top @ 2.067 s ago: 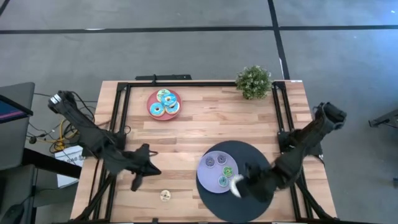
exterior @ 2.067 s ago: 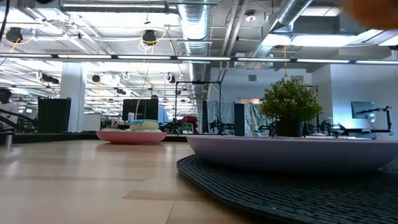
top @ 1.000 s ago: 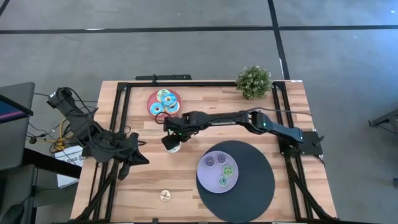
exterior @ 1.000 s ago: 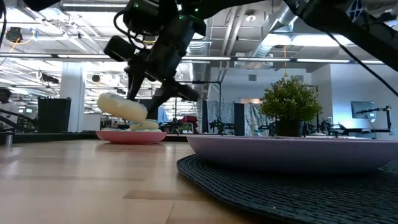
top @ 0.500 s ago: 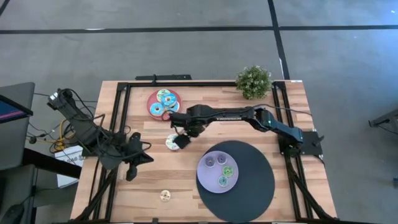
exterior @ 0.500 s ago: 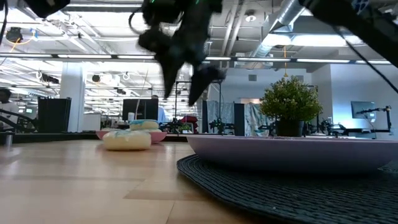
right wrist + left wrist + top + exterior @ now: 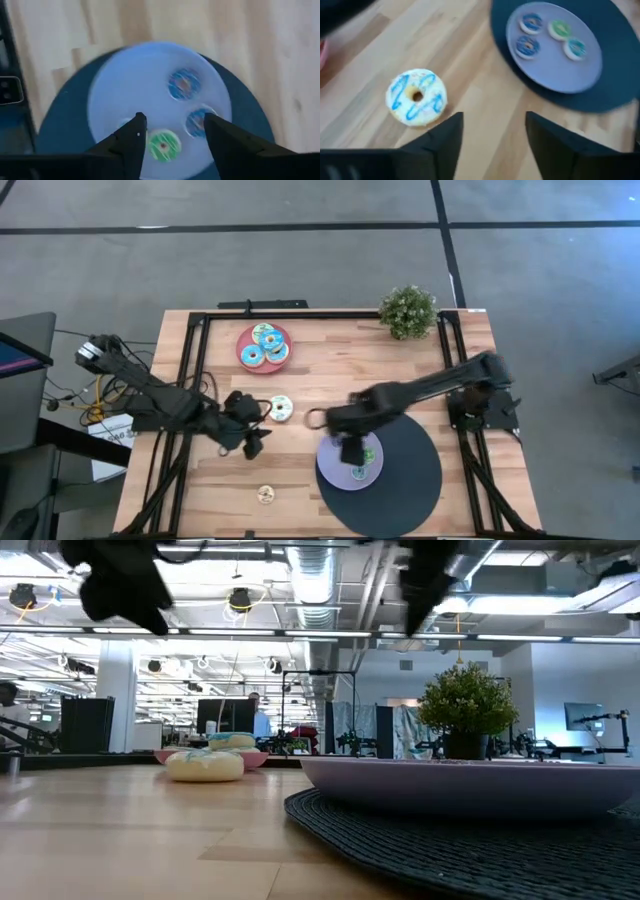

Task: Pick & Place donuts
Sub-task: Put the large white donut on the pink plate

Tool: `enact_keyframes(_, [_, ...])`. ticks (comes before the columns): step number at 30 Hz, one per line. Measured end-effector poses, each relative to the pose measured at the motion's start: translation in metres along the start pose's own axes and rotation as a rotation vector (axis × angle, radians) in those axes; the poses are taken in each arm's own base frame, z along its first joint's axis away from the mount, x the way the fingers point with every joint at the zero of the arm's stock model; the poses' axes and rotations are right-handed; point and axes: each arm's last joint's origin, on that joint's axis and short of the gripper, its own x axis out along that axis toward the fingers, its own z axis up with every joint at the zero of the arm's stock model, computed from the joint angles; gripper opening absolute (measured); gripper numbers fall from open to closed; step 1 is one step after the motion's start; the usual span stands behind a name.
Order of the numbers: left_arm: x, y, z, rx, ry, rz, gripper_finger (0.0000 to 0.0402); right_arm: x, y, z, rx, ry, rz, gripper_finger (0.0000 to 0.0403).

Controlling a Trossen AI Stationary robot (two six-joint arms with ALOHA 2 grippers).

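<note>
Table: wooden table (image 7: 400,370), open office behind.
Donut: white donut (image 7: 281,409) lies below pink plate (image 7: 264,348).
Left end effector (image 7: 250,442): spread, empty, near donut.
Right end effector (image 7: 172,131): spread, empty, over lavender plate (image 7: 335,465).
Risk: an off-centre closure could nudge the donut away.

No legible text, labels, numbers; none readable anywhere

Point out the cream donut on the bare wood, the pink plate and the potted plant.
cream donut (image 7: 281,409): high view, its icing.
pink plate (image 7: 244,344): high view, bare left rim.
potted plant (image 7: 408,310): high view, its foliage.
</note>
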Motion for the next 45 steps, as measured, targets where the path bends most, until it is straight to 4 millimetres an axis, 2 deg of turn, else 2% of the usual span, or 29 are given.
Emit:
enact_keyframes(5, [0.025, 0.002, 0.01, -0.042, -0.021, 0.052, 0.026, -0.016, -0.031, -0.078, 0.124, -0.177, -0.01, 0.0145])
enact_keyframes(8, [0.038, 0.008, 0.016, -0.054, -0.017, 0.087, 0.0279, -0.023, -0.043, -0.12, 0.144, -0.297, 0.061, 0.0121])
enact_keyframes(10, [0.044, 0.014, 0.021, -0.11, -0.01, 0.114, 0.0284, -0.021, -0.051, -0.145, 0.171, -0.313, 0.094, 0.011])
enact_keyframes(15, [0.054, 0.034, 0.033, -0.294, 0.054, 0.145, 0.0286, -0.02, -0.066, -0.181, 0.249, -0.339, 0.142, 0.0099])
enact_keyframes(20, [0.057, 0.054, 0.035, -0.389, 0.127, 0.237, 0.0286, -0.019, -0.072, -0.191, 0.296, -0.369, 0.162, 0.0098])
enact_keyframes(28, [0.058, 0.074, 0.039, -0.394, 0.166, 0.347, 0.0286, -0.013, -0.07, -0.189, 0.294, -0.351, 0.149, 0.0098])
enact_keyframes(31, [0.071, 0.077, 0.039, -0.358, 0.189, 0.37, 0.0286, -0.01, -0.07, -0.188, 0.293, -0.34, 0.142, 0.0098])
enact_keyframes(36, [0.098, 0.08, 0.027, -0.288, 0.293, 0.426, 0.0286, -0.008, -0.069, -0.187, 0.291, -0.328, 0.137, 0.0098])
enact_keyframes(45, [0.123, 0.079, 0.02, -0.262, 0.357, 0.404, 0.0286, -0.007, -0.069, -0.187, 0.292, -0.325, 0.134, 0.0098])
